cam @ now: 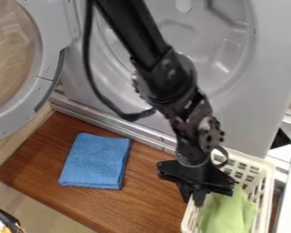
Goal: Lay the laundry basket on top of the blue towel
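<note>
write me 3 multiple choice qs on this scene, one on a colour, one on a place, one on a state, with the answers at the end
1. What colour is the cloth in the basket?
A) Red
B) Green
C) Black

2. Where is the blue towel?
A) On the brown wooden board
B) In the basket
C) Hanging over the round door

3. How does the round door of the machine stand?
A) Shut
B) Taken off
C) Swung open

Answers:
1. B: the cloth bunched inside the basket is light green.
2. A: the towel lies flat on the board, apart from the basket.
3. C: the door stands out to the side, baring the round opening.
</note>
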Tool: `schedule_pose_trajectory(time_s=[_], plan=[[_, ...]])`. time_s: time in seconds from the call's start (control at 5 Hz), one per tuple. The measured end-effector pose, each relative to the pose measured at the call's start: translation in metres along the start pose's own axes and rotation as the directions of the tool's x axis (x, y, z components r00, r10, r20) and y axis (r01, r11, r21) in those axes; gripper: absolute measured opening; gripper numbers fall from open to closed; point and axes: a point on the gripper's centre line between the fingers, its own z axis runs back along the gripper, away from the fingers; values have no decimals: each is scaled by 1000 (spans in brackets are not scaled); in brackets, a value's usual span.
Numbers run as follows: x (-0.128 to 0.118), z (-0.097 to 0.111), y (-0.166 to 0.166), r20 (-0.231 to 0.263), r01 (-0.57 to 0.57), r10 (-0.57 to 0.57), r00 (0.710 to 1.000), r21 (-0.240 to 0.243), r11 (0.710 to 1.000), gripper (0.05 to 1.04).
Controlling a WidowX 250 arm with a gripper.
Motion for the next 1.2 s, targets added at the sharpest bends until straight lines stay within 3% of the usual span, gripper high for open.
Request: schedule_pose_trajectory(time_s=[0.2,0.4,0.8,1.2], plan=[[1,-1,3,15,-5,4,1000,14,1000,102],[0,5,0,16,-10,10,1000,-18,1000,102],[6,39,13,48,-31,38,998,-152,988,91],[10,62,74,42,-124,131,991,-148,981,91]])
